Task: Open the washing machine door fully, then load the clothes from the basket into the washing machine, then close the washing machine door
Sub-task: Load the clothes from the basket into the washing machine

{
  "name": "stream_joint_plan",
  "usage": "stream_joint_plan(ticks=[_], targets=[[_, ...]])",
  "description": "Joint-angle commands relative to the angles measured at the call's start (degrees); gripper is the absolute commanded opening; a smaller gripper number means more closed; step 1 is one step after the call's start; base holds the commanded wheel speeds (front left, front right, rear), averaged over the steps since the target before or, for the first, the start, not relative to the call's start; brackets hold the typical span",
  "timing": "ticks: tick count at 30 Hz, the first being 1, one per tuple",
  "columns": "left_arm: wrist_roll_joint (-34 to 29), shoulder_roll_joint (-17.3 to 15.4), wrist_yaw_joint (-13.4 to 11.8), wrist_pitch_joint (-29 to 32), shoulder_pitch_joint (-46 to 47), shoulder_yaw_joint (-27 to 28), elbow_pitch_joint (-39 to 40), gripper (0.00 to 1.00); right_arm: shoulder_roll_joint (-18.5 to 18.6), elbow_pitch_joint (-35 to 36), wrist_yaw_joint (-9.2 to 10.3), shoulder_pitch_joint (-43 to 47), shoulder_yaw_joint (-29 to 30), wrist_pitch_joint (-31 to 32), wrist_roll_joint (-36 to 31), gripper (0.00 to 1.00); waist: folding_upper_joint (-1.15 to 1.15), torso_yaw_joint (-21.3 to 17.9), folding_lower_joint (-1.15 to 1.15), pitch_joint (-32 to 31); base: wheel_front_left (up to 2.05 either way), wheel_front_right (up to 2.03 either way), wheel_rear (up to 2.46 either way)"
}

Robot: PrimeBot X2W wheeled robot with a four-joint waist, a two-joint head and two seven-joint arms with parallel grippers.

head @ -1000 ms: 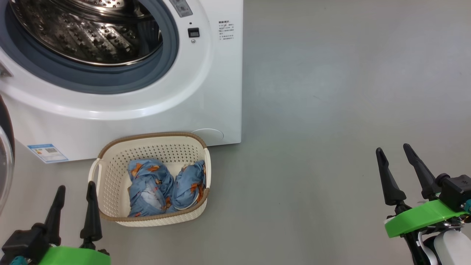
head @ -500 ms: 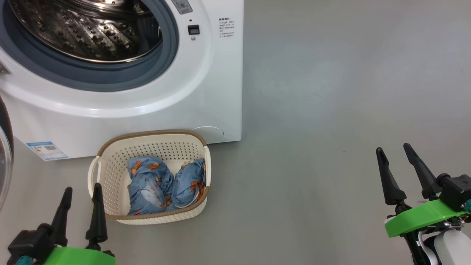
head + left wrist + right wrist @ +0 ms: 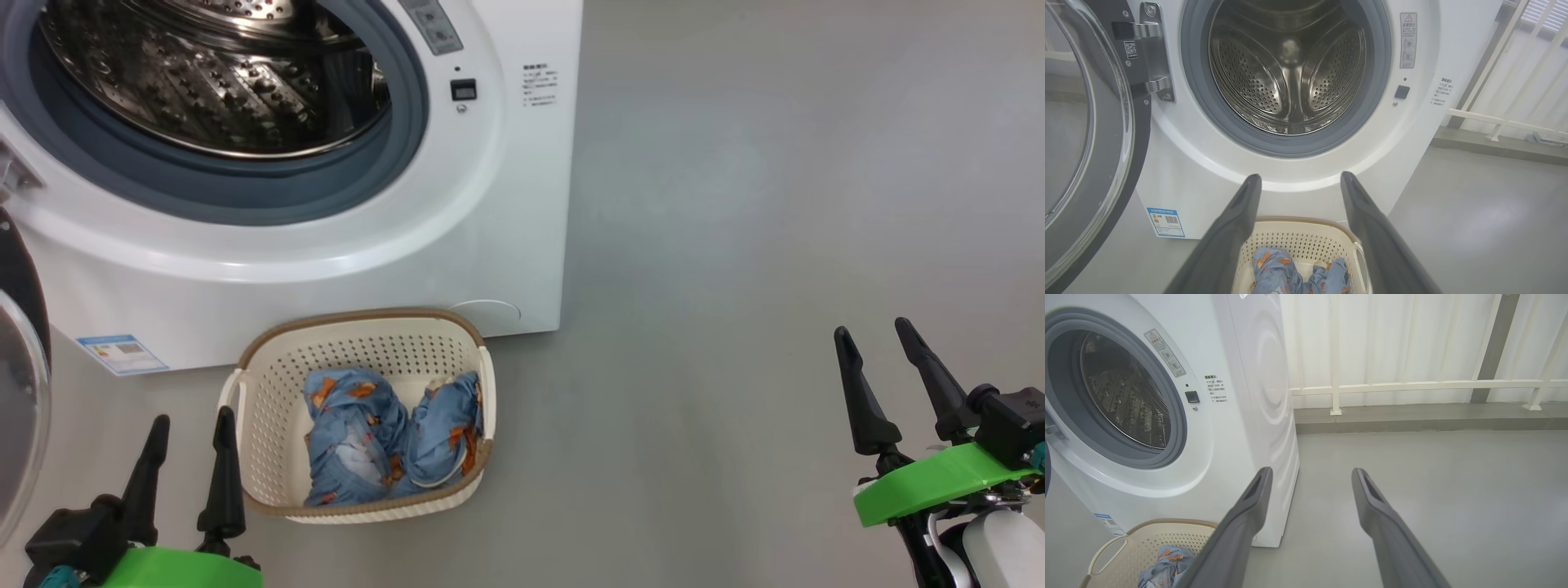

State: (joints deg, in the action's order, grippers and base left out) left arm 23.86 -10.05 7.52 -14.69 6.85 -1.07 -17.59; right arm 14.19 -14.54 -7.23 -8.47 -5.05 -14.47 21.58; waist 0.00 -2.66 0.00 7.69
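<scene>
washing machine door (image 3: 20, 425) open, 9 o'clock | clothes (image 3: 392, 445) in basket (image 3: 359, 317) | left end effector (image 3: 192, 418) apart | right end effector (image 3: 872, 329) apart

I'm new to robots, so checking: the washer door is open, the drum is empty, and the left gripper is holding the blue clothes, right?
Not the last part. The head view shows the clothes lying in the basket, and the left gripper open and empty beside it. The rest is right.
</scene>
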Motion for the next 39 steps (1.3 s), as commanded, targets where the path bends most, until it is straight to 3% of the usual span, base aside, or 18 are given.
stream_joint_plan(ticks=[1, 13, 26, 39], targets=[[0.42, -1.76, -0.03, -0.30, 1.76, 1.77, 1.01, 1.00, 0.56, 1.49, -0.25, -0.18, -0.71, -0.52, -0.42, 1.00, 0.00, 0.03, 0.00, 0.02, 0.58, -1.49, 0.91], [-0.43, -1.98, -0.03, -0.30, 1.57, 0.71, 1.07, 1.00, 0.45, 1.55, -0.25, -0.05, -0.88, -0.52, -0.48, 1.00, 0.00, 0.13, 0.00, -0.04, 0.68, -1.43, 0.75], [0.00, -0.93, -0.03, -0.30, 1.72, -0.43, -0.36, 1.00, 0.20, 1.53, -0.25, -0.69, -1.16, -0.52, -0.32, 1.00, 0.00, 0.18, 0.00, 0.95, 0.12, -0.12, 0.00], [-1.12, 3.20, -0.03, -0.31, 6.15, -8.73, -15.09, 1.00, -1.34, 2.34, -0.25, -2.97, -1.52, -0.52, -0.42, 1.00, 0.00, -1.25, 0.00, 6.47, 0.00, 0.00, 0.00]])
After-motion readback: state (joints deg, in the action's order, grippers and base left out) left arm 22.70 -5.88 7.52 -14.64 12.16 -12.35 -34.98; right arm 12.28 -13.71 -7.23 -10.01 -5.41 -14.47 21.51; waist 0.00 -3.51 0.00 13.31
